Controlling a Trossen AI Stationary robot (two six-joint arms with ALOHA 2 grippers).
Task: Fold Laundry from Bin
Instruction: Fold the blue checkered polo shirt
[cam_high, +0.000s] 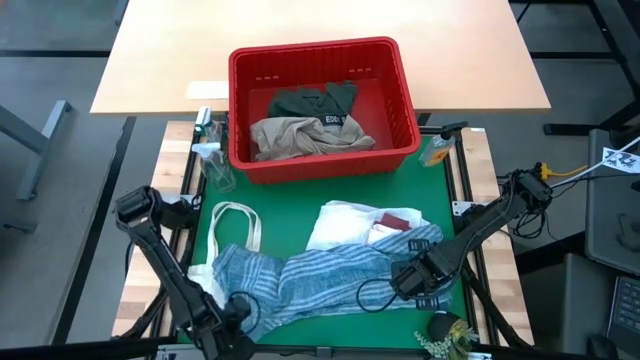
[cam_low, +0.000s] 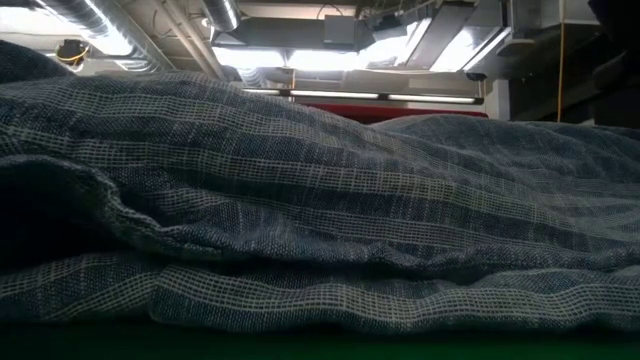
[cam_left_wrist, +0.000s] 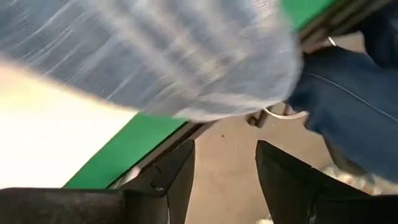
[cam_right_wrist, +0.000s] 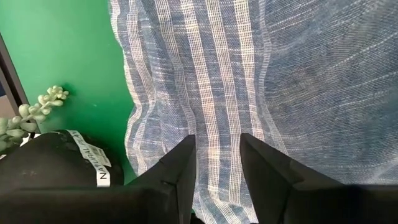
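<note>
One red slotted plastic bin, upper centre of the overhead frame, holds two garments: a beige one and a dark green one. On the green bench below lie one blue-and-white striped cloth, a white piece and a maroon piece (beside one white handled tote). The left claw, lower left, stands released, fingers apart and empty. The right claw hovers parted over the striped cloth.

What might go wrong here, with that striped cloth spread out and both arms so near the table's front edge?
The striped garment lies wrinkled across the mat, partly over the white tote bag, so a pull may drag the bag along. The left gripper stands open at the mat's edge with nothing between its fingers; the cloth there could slide off. The right gripper hovers near the small plant and might knock it.
</note>
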